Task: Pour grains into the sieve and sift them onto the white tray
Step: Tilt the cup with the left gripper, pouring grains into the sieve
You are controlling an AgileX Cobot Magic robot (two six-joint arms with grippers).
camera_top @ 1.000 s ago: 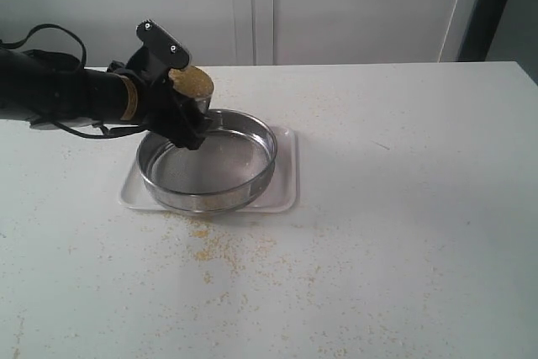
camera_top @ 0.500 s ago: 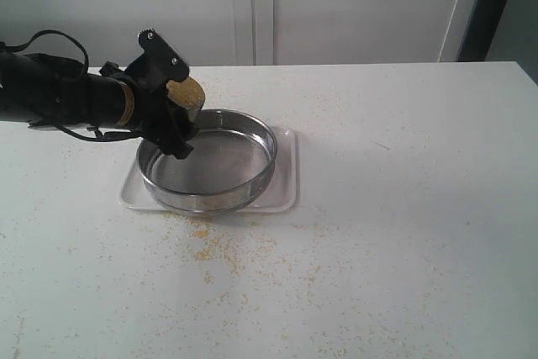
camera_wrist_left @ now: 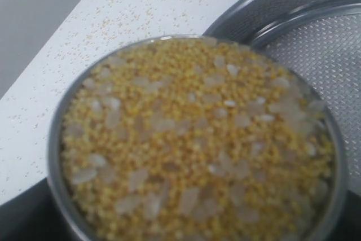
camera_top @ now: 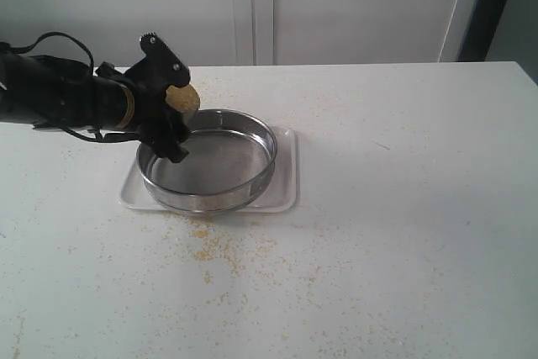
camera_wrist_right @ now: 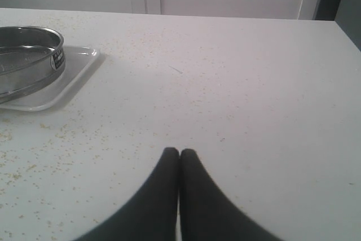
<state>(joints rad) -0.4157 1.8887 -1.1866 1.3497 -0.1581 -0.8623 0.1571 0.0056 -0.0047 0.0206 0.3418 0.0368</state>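
My left gripper grasps a tilted steel cup of grains at the sieve rim; my right gripper is clenched.

The grains are seen as fine yellow granules flecked with larger whitish ones. The sieve is shown in shiny silver steel, its bottom patterned with fine grey mesh. The white tray is matched by a white table speckled with yellow.

No words or numbers can be read. One small dark label on outer wall of sieve, well apart from right tool. Print too small to make out.
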